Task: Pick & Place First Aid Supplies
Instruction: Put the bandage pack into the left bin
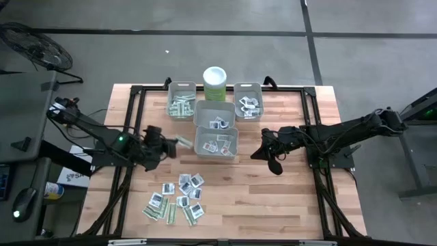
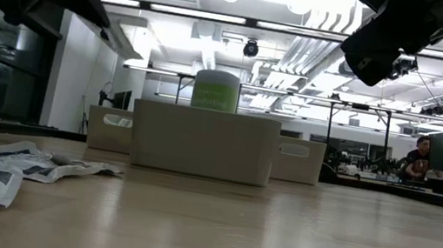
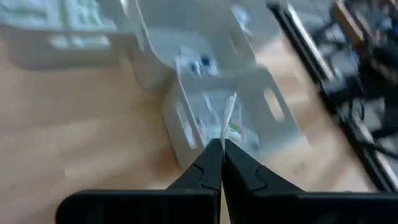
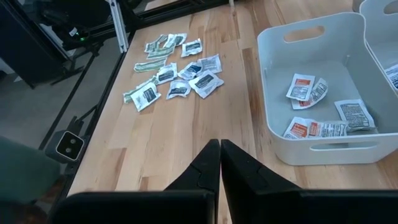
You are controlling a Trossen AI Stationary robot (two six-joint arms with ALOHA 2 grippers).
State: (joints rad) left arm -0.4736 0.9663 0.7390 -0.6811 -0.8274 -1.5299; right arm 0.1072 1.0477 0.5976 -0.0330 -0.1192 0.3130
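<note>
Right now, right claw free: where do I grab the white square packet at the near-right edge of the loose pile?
Take the white square packet by its free corner, probably from the bare-table side. It lies flat, other packets crowd its far side, so pinch a thin edge from above. The right claw is shut and must open first.

no word, brand or number can be read anywhere in these views. the small white square paper packets point(image 4: 178, 89) lying on the wooden table ahead of the right gripper point(image 4: 220, 147) carry dark print, and the white packets with red-orange patches point(image 4: 301, 87) in the grey rectangular plastic bin point(image 4: 273, 99) beside that gripper carry marks too, but all of it is too small to make out. the pale green band on the white-lidded canister point(image 2: 215, 90) shows faint lettering that cannot be read either.
</note>
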